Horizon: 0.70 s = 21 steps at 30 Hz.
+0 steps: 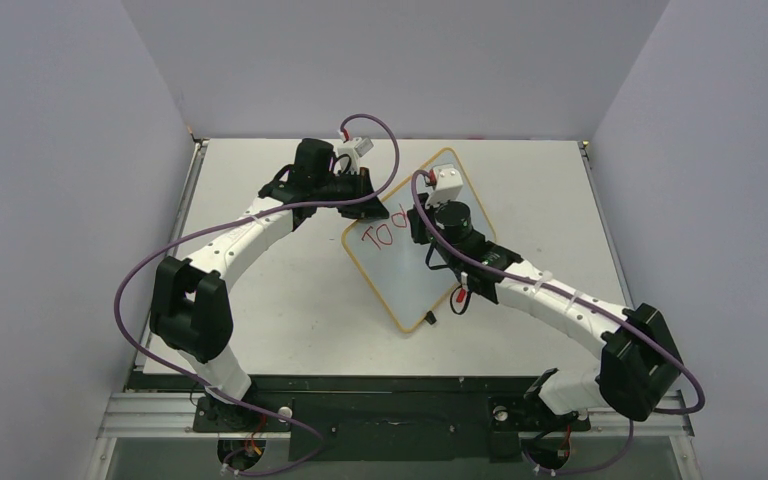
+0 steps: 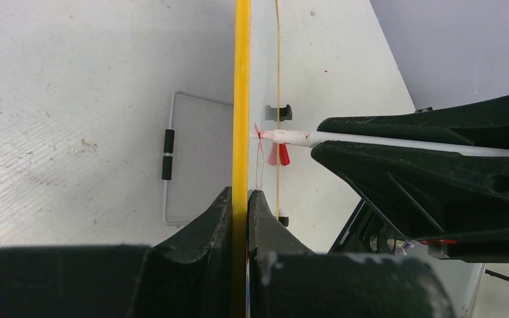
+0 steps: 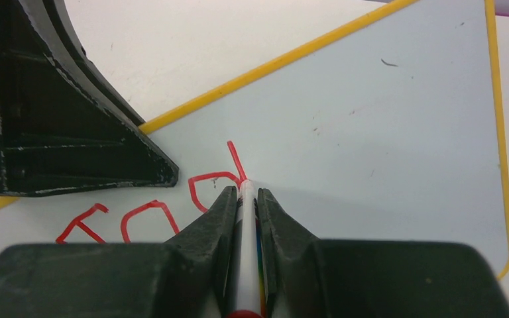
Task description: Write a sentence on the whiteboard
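Observation:
The whiteboard (image 1: 410, 285) lies tilted on the table, white with a tan-orange frame (image 2: 242, 99). My left gripper (image 1: 368, 203) is shut on its far left edge; in the left wrist view the jaws (image 2: 242, 195) clamp the frame. My right gripper (image 1: 420, 232) is shut on a white marker (image 3: 245, 212), its tip touching the board (image 3: 371, 132). The sentence (image 3: 159, 212) shows as red letters "Tod" (image 1: 384, 235); the tip is on the stem of the "d". The marker (image 2: 291, 137) and two black clips (image 2: 280, 112) also show in the left wrist view.
The grey table (image 1: 290, 290) is walled in by pale panels on three sides. A grey wire bracket with black sleeves (image 2: 166, 159) lies on the table beyond the board's edge. My left finger (image 3: 59, 119) sits close to the written letters.

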Motion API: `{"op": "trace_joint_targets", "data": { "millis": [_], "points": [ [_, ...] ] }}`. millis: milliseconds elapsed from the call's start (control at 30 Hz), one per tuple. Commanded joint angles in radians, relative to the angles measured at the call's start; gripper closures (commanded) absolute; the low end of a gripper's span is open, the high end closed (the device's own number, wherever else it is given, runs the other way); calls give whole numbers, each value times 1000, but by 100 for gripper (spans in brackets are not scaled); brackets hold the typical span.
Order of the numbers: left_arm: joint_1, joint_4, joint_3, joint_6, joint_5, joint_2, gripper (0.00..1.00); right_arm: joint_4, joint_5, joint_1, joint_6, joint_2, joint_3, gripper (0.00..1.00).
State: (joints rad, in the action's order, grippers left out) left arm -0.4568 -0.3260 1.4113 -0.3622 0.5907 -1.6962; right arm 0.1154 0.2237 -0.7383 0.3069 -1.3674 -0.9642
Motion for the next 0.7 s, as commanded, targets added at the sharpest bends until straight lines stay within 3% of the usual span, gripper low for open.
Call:
{"op": "trace_joint_targets", "data": {
  "millis": [0, 667],
  "points": [
    [-22, -14, 15, 80, -53, 17, 100, -22, -11, 2, 26, 37, 34, 100],
    [-22, -17, 12, 84, -57, 23, 100, -73, 69, 2, 0, 80, 4, 100]
  ]
}}
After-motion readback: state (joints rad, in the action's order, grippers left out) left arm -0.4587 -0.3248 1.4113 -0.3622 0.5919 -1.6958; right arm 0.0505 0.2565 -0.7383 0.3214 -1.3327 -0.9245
